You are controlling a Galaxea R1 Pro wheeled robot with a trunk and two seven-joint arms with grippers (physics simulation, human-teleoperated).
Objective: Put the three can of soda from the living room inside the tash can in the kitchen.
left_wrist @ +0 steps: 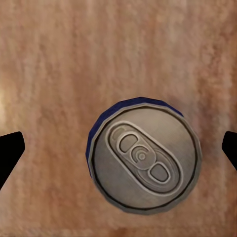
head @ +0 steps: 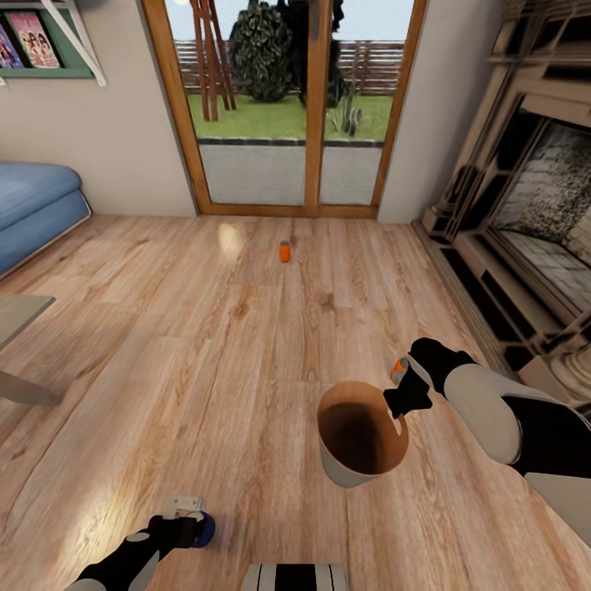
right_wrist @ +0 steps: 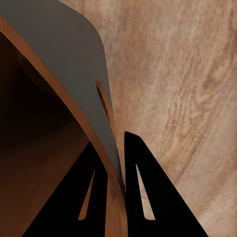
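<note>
A dark blue soda can [head: 205,529] stands on the wood floor at the near left. My left gripper [head: 185,525] hangs right over it, open. In the left wrist view the can's silvery top [left_wrist: 143,160] lies between the spread fingertips [left_wrist: 10,153], untouched. My right gripper [head: 406,398] is shut on the rim of the trash can [head: 341,472], a grey bucket with a brown inside. One finger [right_wrist: 96,197] is inside the wall [right_wrist: 64,54] and one outside, near the slot handle [right_wrist: 103,101]. An orange can [head: 399,367] stands just behind that gripper. Another orange can [head: 284,251] stands far off near the glass doors.
Wood-framed glass doors [head: 287,107] close the far wall. The blue sofa [head: 33,205] is at the left, with a low table corner [head: 16,324] in front of it. The brick fireplace [head: 525,230] lines the right side. Open wood floor [head: 205,328] lies between.
</note>
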